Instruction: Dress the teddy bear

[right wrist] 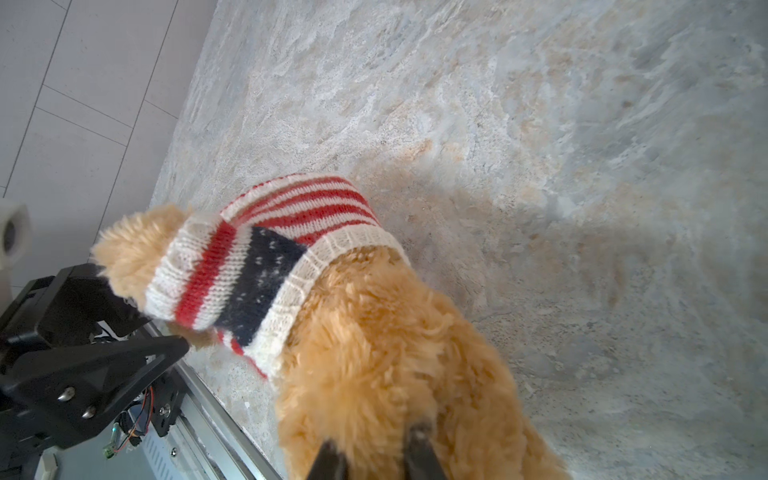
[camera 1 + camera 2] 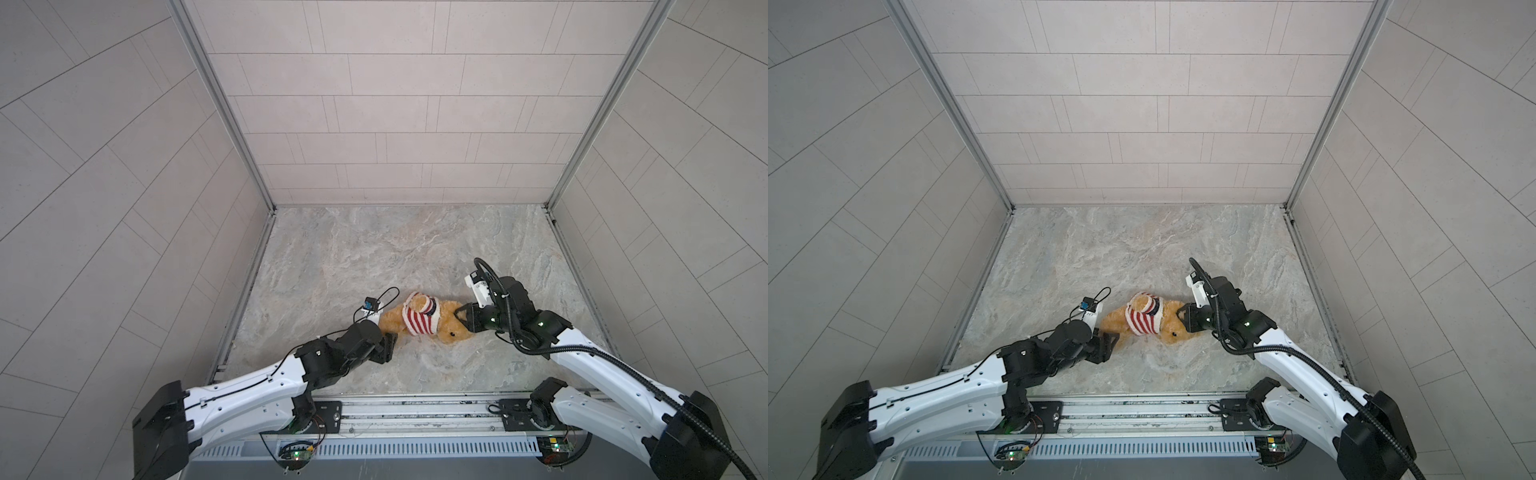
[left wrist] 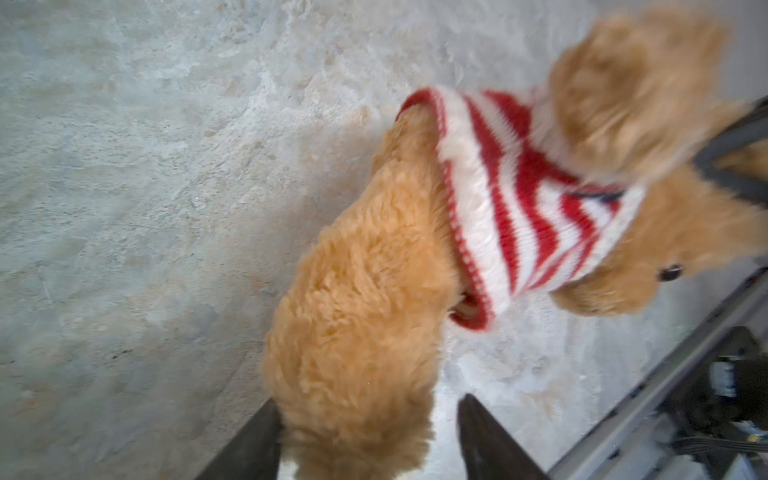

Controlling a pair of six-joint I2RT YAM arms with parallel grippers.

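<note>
Left wrist: teddy bear (image 3: 365,311) between parted jaws (fur blurred).

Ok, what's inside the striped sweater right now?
The torso of the teddy bear fills the sweater; one paw pokes out of a sleeve; head and legs are outside. The other arm is covered.

The teddy bear (image 2: 390,321) lies on the table (image 2: 374,249), left gripper (image 2: 388,340) at its feet, right gripper (image 2: 459,319) at its head, sweater (image 2: 417,321) around its trunk.
</note>
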